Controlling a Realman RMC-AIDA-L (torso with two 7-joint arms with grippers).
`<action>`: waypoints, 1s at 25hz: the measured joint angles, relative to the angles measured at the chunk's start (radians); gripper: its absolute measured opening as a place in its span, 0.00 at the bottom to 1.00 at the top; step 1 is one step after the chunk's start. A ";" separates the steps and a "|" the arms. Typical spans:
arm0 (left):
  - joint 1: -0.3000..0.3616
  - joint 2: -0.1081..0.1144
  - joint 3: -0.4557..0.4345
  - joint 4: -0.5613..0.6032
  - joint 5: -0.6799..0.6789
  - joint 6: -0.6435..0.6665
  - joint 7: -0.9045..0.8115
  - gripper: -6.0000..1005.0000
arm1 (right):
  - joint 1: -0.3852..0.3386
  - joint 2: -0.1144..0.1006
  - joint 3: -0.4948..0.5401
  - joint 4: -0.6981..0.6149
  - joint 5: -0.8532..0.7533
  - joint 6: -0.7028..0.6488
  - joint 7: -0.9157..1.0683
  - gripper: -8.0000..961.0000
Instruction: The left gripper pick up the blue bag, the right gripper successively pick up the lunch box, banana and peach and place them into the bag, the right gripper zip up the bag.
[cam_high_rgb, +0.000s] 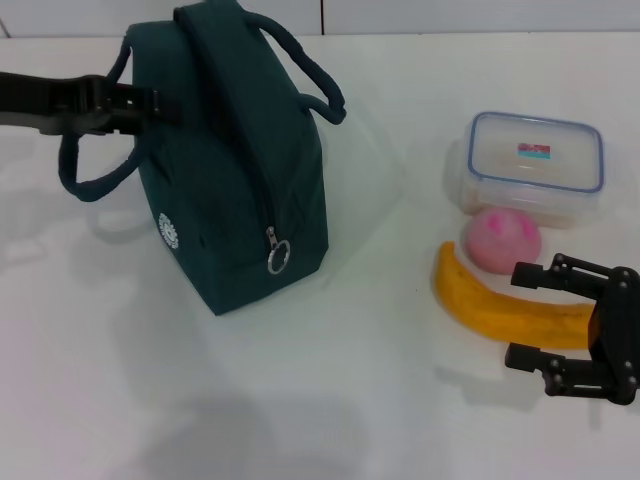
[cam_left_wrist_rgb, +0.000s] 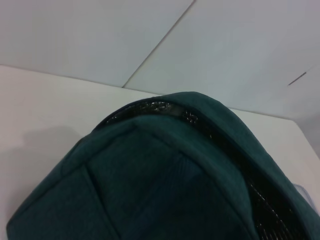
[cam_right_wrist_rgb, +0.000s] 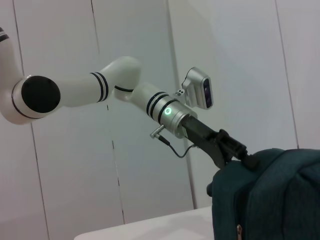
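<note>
While the blue bag (cam_high_rgb: 235, 160) stands upright at upper left of centre in the head view, the left gripper (cam_high_rgb: 150, 105) is seen reaching in from the left edge, its tip at the bag's upper side beside one looped handle (cam_high_rgb: 90, 170). Whether its fingers are closed on fabric cannot be told. The zipper is seen open along the near face, with the silver ring pull (cam_high_rgb: 278, 257) hanging low. At upper right the lunch box (cam_high_rgb: 535, 165) is set on the white table (cam_high_rgb: 300, 400), lid on. The peach (cam_high_rgb: 502, 240) is placed just in front of it, touching or nearly so. The banana (cam_high_rgb: 505, 305) is laid below the peach, curving toward the right edge. At lower right the right gripper (cam_high_rgb: 528, 315) is held with fingers spread, straddling the banana's right end, nothing grasped.
</note>
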 joint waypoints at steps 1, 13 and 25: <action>0.002 -0.005 -0.002 0.002 -0.001 -0.003 0.005 0.79 | 0.000 0.000 0.000 0.000 0.000 0.000 0.000 0.83; 0.006 -0.014 0.003 -0.002 0.002 -0.010 0.004 0.30 | -0.007 0.005 0.000 0.000 -0.002 0.007 -0.007 0.83; 0.008 -0.011 0.003 -0.003 -0.004 0.032 0.002 0.07 | -0.008 0.004 0.004 0.002 0.000 0.009 -0.004 0.83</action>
